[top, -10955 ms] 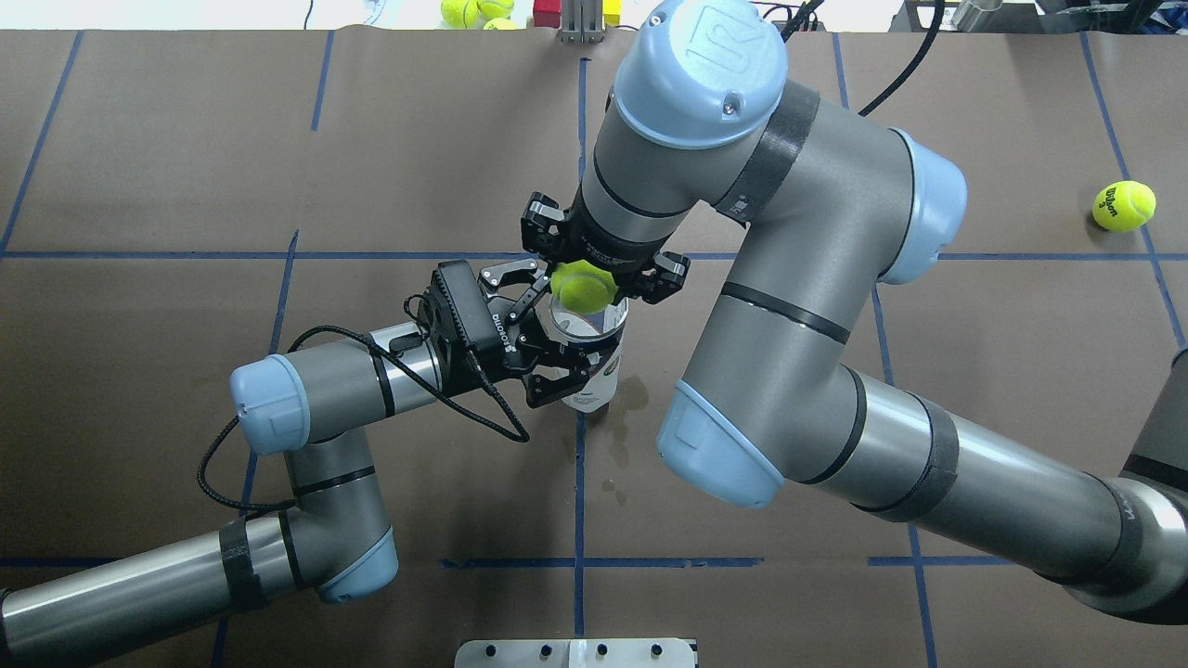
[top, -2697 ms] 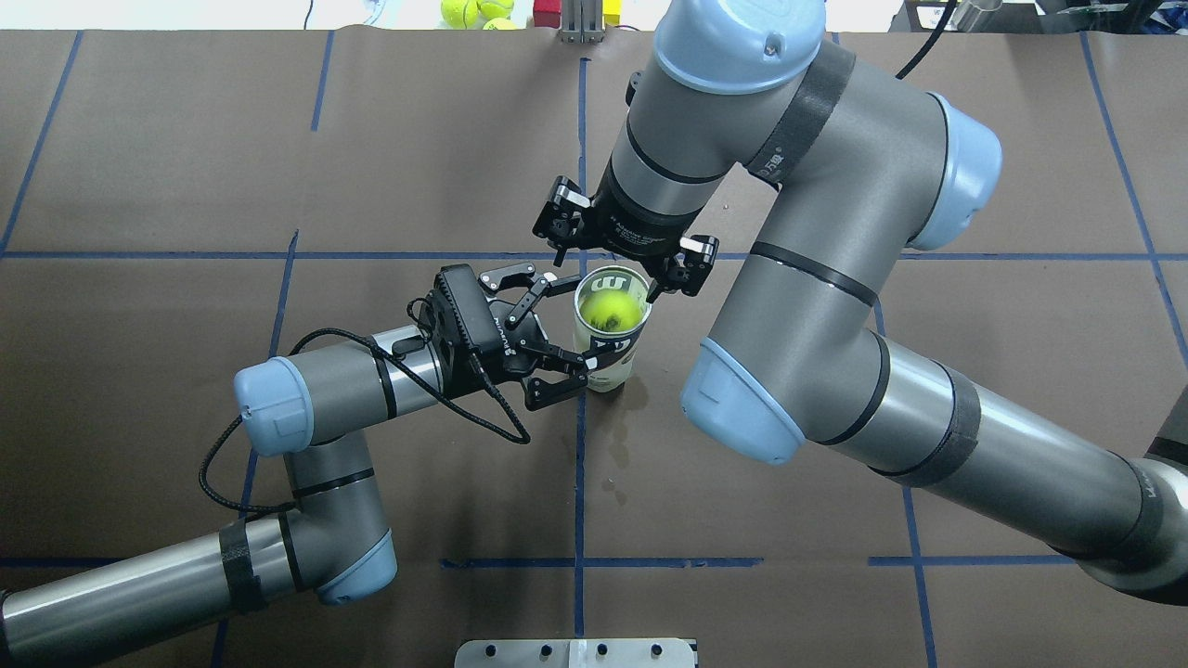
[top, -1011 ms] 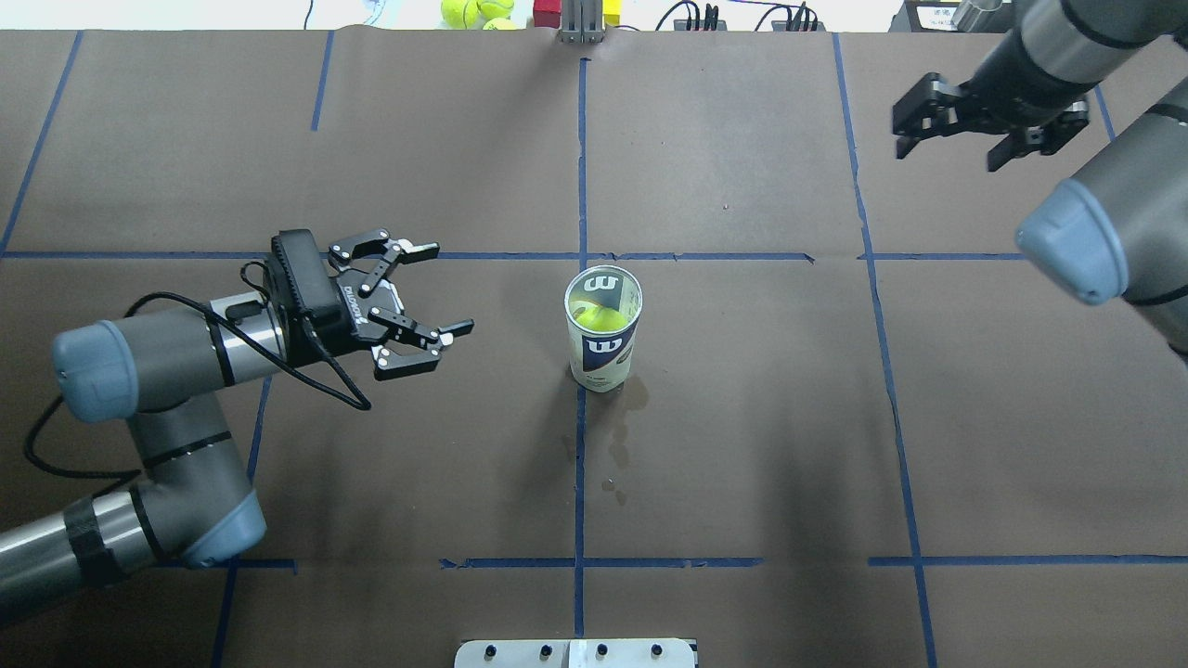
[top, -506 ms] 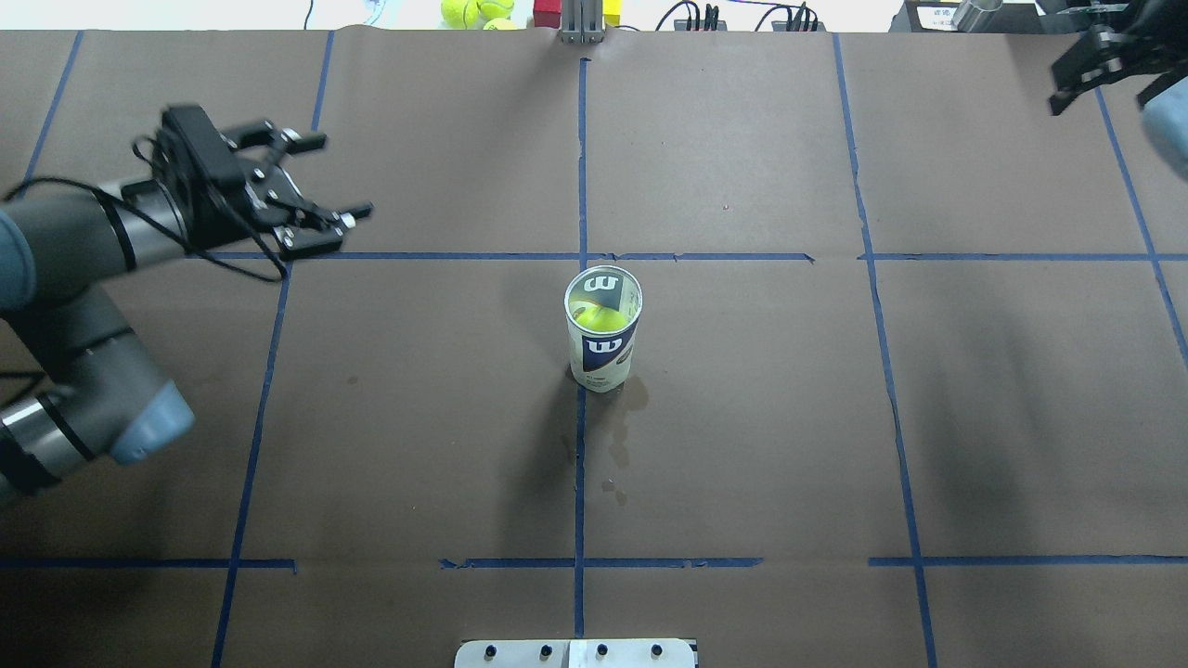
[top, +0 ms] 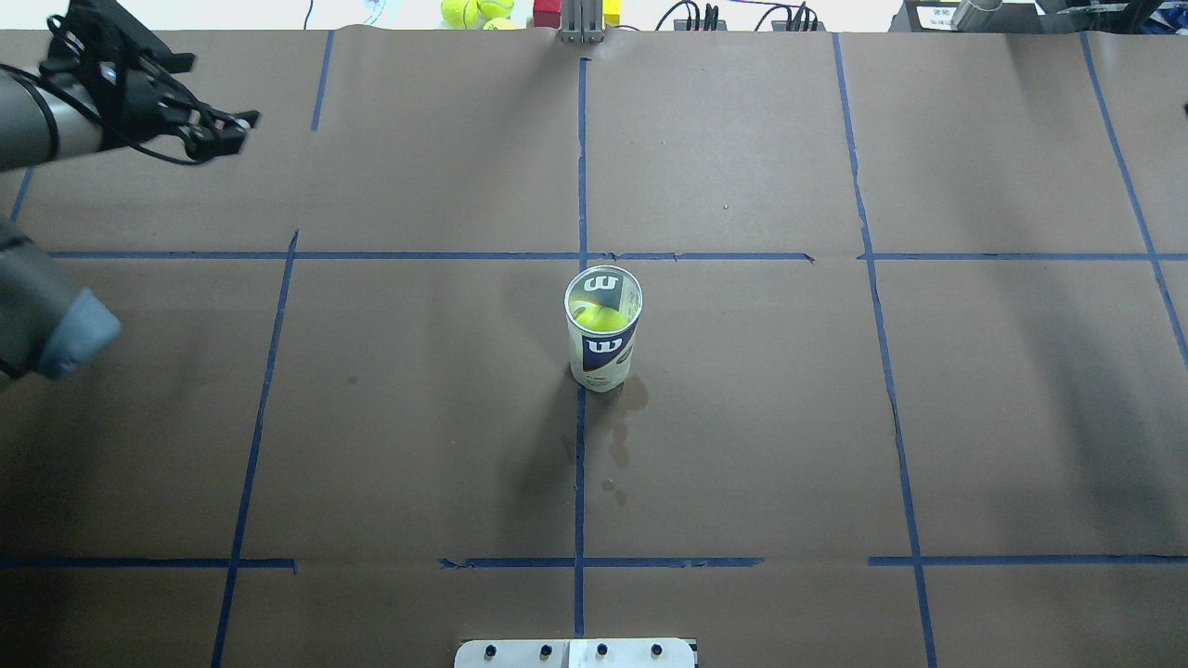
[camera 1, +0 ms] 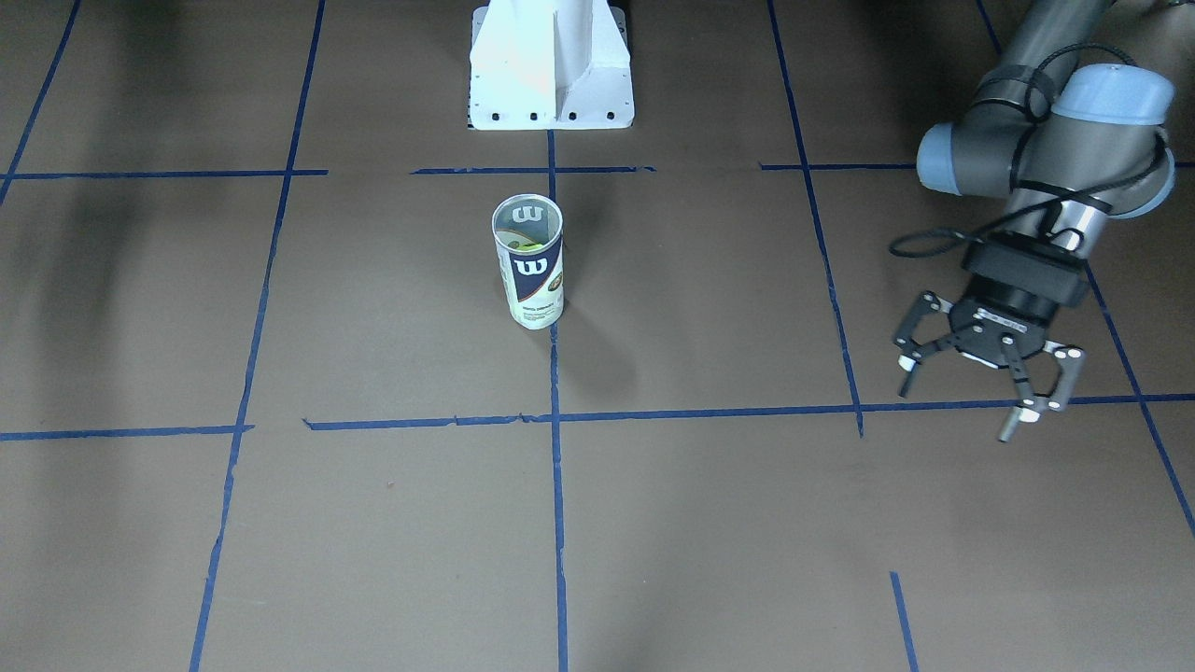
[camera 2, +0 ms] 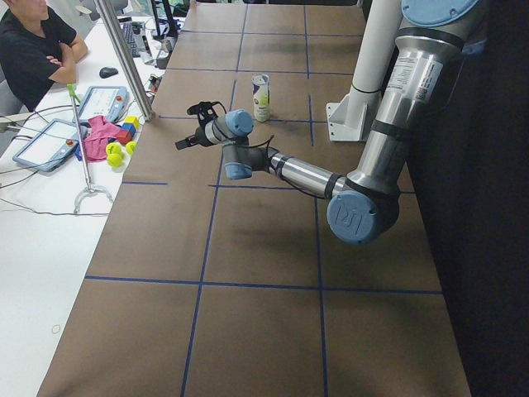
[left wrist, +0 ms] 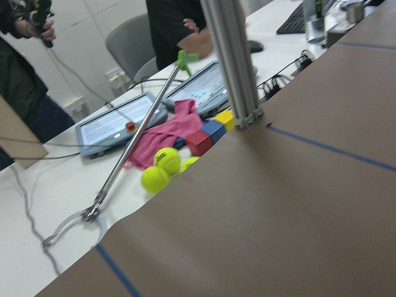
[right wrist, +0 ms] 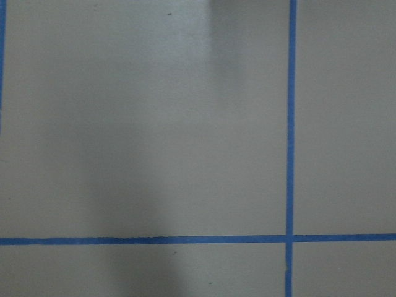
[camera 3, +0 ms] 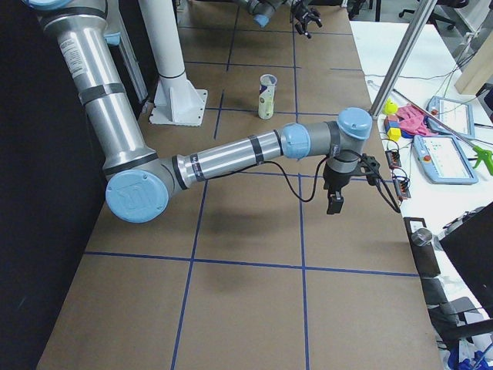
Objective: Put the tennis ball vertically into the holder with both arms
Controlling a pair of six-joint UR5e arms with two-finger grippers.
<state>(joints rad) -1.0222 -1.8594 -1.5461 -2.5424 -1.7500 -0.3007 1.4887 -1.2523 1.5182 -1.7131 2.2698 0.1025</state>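
Brown paper surface (top: 742, 417), gridded with blue tape lines (top: 580, 167).

Left gripper (camera 1: 962, 403): spread wide, nothing between its fingers (camera 1: 904, 369), hanging above the surface beside a tape crossing, well apart from the can. In the overhead view, up in the far left corner, black cable looped at the wrist. Left arm (camera 1: 1027, 140) bent over behind it, grey with light-blue caps.

Right gripper (camera 3: 337, 202): seen only from the table's right side, pointing down near the surface's right-hand edge; no telling whether open or closed, or holding anything. From its wrist camera, only bare paper and two crossing tape lines. Right arm (camera 3: 231, 158) stretched long and low across the surface toward it.

Can (top: 603, 353) upright at the middle of the surface, on a tape line, clear of both grippers, navy and white label toward the overhead camera, mouth open at the top. Ball (top: 599, 318) inside the can, yellow-green, down below the rim. Dark stains (top: 617, 455) on the paper just beside the can's foot. White pedestal (camera 1: 551, 65) behind the can, apart from it.

Beyond the far edge, on a white desk: spare tennis balls (left wrist: 167, 159), coloured blocks (left wrist: 199, 142), pink cloth (left wrist: 176, 124), two tablets (left wrist: 120, 120). Seated person (camera 2: 33, 45) in black, arms folded.
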